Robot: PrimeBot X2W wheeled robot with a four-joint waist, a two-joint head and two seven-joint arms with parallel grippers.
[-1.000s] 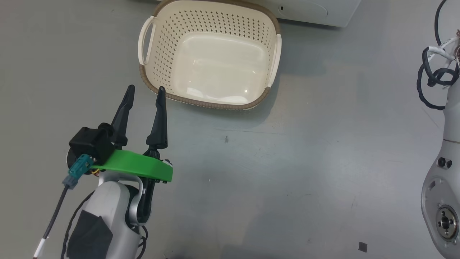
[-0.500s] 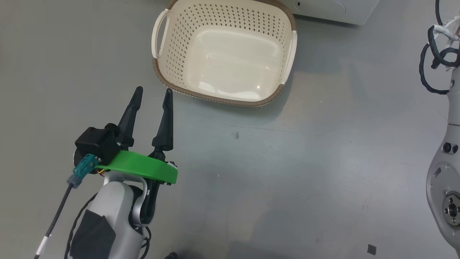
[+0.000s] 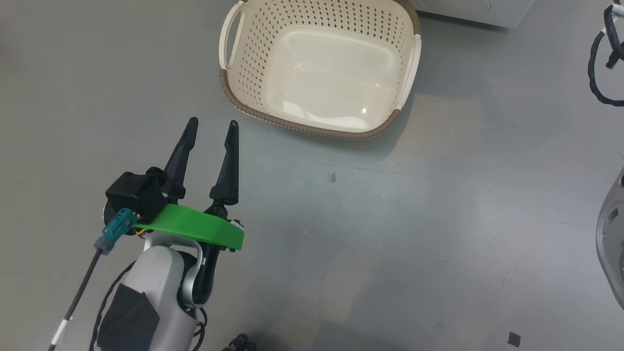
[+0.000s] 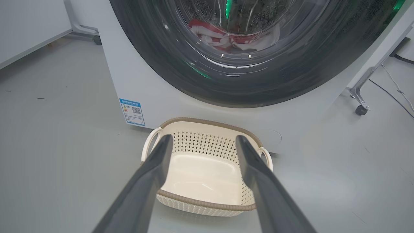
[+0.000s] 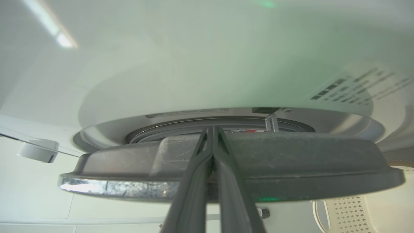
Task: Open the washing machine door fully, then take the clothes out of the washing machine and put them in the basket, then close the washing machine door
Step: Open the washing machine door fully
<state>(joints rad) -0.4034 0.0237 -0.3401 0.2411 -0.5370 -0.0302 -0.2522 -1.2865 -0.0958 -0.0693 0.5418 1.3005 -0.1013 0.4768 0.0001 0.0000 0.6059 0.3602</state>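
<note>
Right end effector [image 5: 212, 129] is sitting pinched shut, tips poking at the edge of the washing machine door [image 5: 307, 161], which is looking barely cracked. It's looking slick, so they could be slipping off and letting it swing shut. Left end effector [image 3: 213, 122] is hanging wide open by the basket [image 3: 317, 129], which is holding nothing; clothes [image 4: 220, 37] are lying inside the washing machine [image 4: 155, 94].

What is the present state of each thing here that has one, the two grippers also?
washing machine door: ajar, not fully open.
clothes: inside the washing machine, seen through the door's glass.
basket: upright on the floor, empty.
left gripper: open, holding nothing.
right gripper: shut, fingertips at the door's edge.
</note>
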